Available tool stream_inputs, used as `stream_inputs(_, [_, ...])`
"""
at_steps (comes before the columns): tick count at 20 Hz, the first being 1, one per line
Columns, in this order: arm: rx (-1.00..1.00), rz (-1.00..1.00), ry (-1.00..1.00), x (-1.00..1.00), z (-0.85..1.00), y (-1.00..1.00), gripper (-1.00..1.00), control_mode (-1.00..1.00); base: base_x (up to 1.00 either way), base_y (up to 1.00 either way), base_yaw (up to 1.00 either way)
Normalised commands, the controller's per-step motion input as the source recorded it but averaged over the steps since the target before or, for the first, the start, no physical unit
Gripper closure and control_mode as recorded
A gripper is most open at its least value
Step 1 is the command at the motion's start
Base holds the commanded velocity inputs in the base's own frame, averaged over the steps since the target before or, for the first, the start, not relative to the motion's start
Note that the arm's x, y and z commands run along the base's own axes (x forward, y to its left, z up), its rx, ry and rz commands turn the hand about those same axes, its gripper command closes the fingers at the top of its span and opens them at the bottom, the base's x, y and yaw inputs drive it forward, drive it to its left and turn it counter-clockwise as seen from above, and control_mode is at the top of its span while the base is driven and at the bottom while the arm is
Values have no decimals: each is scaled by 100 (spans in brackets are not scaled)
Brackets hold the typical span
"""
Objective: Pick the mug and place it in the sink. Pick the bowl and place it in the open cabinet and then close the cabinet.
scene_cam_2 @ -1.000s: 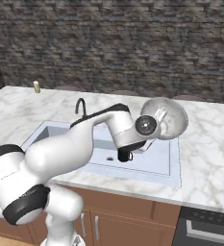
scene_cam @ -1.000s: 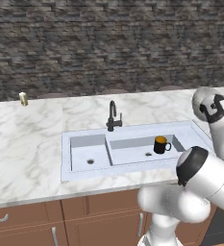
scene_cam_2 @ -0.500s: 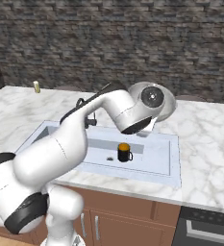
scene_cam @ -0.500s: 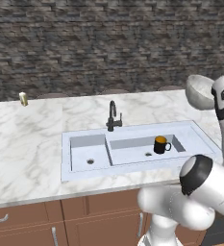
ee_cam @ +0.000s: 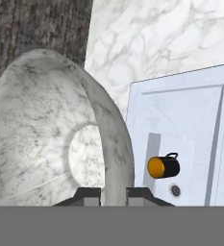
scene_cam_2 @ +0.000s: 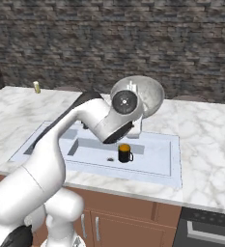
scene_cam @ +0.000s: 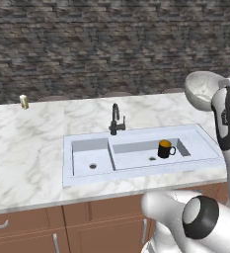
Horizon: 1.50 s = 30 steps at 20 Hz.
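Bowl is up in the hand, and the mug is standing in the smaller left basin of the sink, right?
Not quite: the mug stands in the sink's larger right basin, as the left base view shows. The bowl is indeed up in the hand.

The robot arm [scene_cam_2: 61, 159] is white, smooth and shiny, made of fat round tube parts. Its joints are dark grey or black, like rings and caps. One round cap [scene_cam_2: 124, 102] has a small pale dot in the middle. The finger tips [ee_cam: 140, 194] are small, dark and blocky
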Motion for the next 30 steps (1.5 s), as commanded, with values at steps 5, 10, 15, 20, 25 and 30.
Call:
stream_inputs(5, [-17,-3,0,-14,14,59,100,-100,0,0,0])
stream_inputs(10, [-7,-4,0,-8,31,37,100,-100,0,0,0])
stream_inputs(15, [0,0,0,-22,24,8,100,-100,0,0,0])
stream_inputs(20, [9,0,5,-51,11,3,100,-100,0,0,0])
stream_inputs(25, [11,0,11,-50,16,24,100,-100,0,0,0])
stream_inputs(30, [14,0,14,-42,18,26,100,-100,0,0,0])
